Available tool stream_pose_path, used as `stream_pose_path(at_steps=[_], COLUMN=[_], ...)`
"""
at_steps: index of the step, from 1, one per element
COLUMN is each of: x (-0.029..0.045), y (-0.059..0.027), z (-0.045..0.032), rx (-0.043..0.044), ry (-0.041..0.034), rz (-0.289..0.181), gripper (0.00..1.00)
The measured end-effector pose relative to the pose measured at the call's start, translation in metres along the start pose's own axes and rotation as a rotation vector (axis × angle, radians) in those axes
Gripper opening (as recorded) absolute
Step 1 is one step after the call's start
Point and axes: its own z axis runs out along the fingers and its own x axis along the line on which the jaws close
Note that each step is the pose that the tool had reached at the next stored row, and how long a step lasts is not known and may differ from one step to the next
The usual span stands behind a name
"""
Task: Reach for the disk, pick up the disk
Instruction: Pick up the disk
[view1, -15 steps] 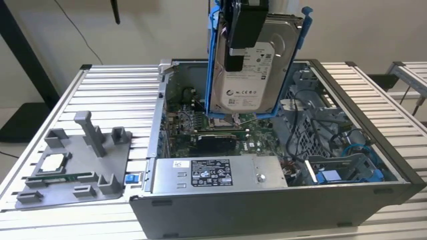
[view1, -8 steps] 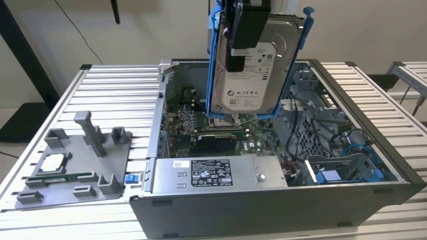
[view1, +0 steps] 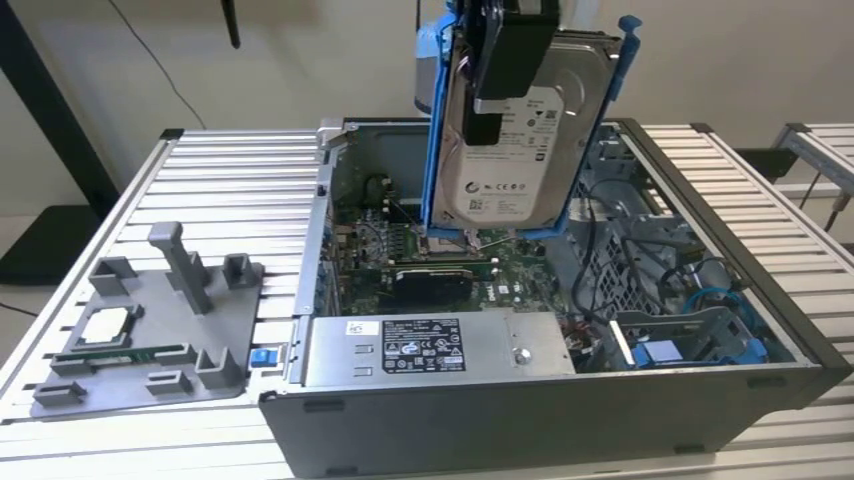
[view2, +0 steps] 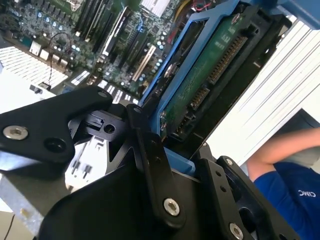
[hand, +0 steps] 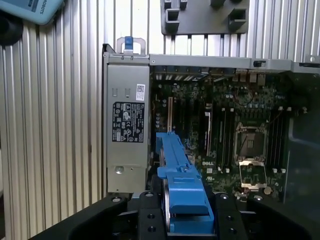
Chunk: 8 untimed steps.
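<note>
Gripping the disk (view1: 518, 150) upright above the open case (view1: 747, 290), jaws partly hidden.

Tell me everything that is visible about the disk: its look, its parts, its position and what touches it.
The disk is a flat, silver-grey metal hard drive with a white printed label on its face and blue plastic rails along its sides. It hangs upright, lifted above the open computer case, clear of the green circuit board below. The black gripper holds it at the top edge, jaws closed on it. In the second wrist view its connector edge shows.
</note>
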Motion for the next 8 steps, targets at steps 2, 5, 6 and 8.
stream_pose_path(at_steps=[2,5,6,8], x=[0.0002,0.0005,0.0005,0.0007], y=[-0.0047,-0.0116,-0.0138,-0.0182], z=[0.0002,0.0005,0.0006,0.0007], rx=[0.0,0.0,0.0,0.0], ry=[0.0,0.0,0.0,0.0], rz=[0.0,0.0,0.0,0.0], gripper=[0.0,0.0,0.0,0.0])
